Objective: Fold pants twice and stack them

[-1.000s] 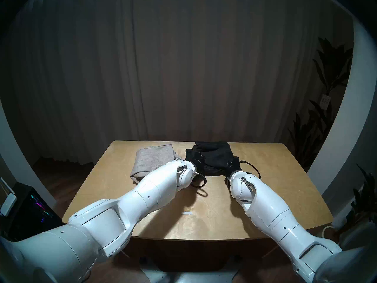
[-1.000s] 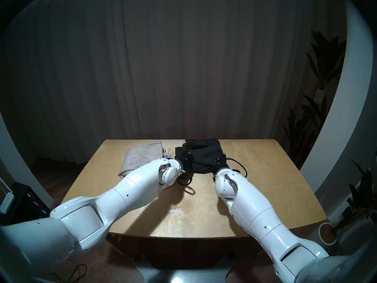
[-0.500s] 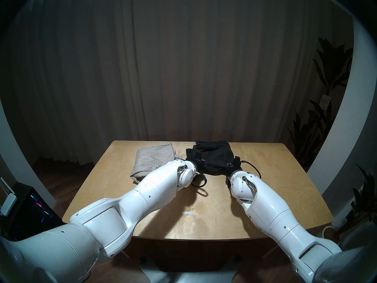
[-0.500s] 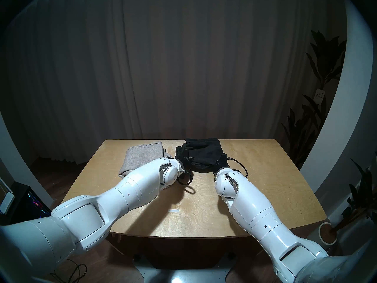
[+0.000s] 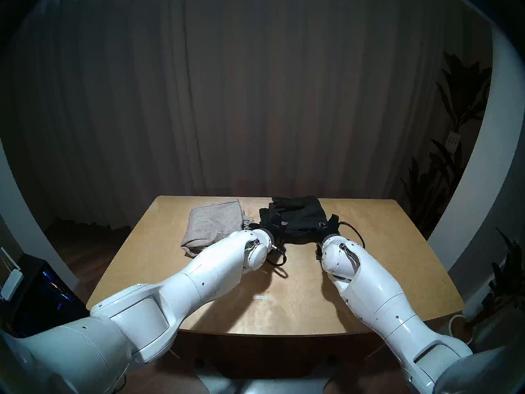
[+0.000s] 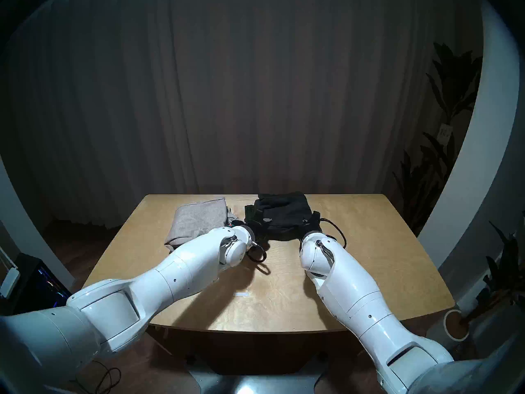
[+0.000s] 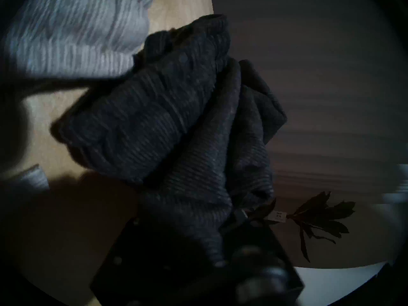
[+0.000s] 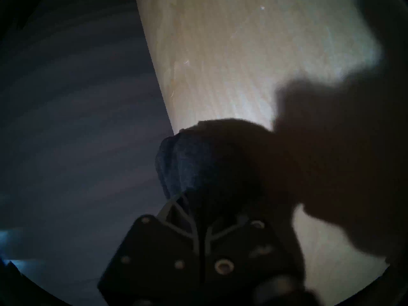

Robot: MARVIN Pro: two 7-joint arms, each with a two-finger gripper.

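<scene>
On the wooden table (image 5: 369, 271), toward its far edge at about twelve o'clock, the black pants (image 5: 298, 217) lie bunched, with the grey pants (image 5: 213, 225) folded just beside them at about ten o'clock. Both arms reach in from the near side. The left gripper (image 7: 223, 250) is clenched on the near left part of the black pants, ribbed cloth running right down into it (the view is dark and blurred). The right gripper (image 8: 202, 210) is pinched tight on a wad of the same black fabric at the near right corner, jaws together.
</scene>
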